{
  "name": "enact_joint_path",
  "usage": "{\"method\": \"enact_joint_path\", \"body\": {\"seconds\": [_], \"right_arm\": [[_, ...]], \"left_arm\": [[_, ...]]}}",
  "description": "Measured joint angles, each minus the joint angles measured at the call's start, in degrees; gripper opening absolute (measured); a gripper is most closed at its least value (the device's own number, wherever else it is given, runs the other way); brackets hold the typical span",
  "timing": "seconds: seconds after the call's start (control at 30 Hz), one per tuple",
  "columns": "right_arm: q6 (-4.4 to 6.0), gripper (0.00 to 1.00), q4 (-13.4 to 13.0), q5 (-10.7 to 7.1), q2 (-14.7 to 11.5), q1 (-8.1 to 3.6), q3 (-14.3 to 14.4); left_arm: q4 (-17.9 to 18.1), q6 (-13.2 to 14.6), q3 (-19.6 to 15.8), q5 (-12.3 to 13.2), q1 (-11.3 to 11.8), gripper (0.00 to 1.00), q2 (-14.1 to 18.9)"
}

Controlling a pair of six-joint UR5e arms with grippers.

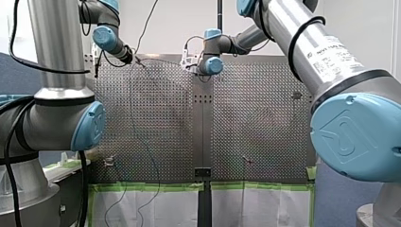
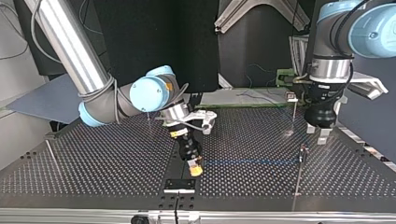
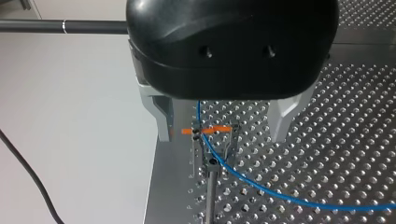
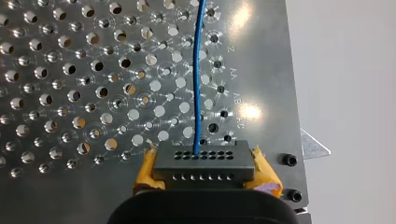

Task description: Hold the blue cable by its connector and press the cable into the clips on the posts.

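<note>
My right gripper (image 4: 204, 164) is shut on the grey connector (image 4: 203, 163), its yellow pads (image 4: 147, 169) on both sides. The blue cable (image 4: 197, 70) leaves the connector straight ahead over the perforated plate. In the top view my right gripper (image 2: 192, 161) sits low near the table's front middle, and the cable (image 2: 252, 162) stretches to a post (image 2: 302, 151) at the view's right. My left gripper (image 3: 223, 137) hangs open just above that post's clip (image 3: 205, 130), which has an orange piece. The cable (image 3: 261, 186) crosses the clip's head between the metal fingers (image 3: 163, 119).
A second post with a clip (image 2: 293, 109) stands behind the first, beside my left gripper (image 2: 318, 133). A thin rod (image 2: 53, 156) rises at the top view's left. A black plate (image 2: 180, 184) lies at the table's front edge, just below my right gripper.
</note>
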Motion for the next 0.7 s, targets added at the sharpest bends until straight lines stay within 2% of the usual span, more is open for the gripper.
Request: {"method": "enact_joint_path", "body": {"seconds": [0.7], "right_arm": [[0.01,0.0,0.1,-0.09,0.0,-0.01,0.0]], "left_arm": [[0.0,-1.3,0.1,-0.3,-0.8,1.0,0.2]]}}
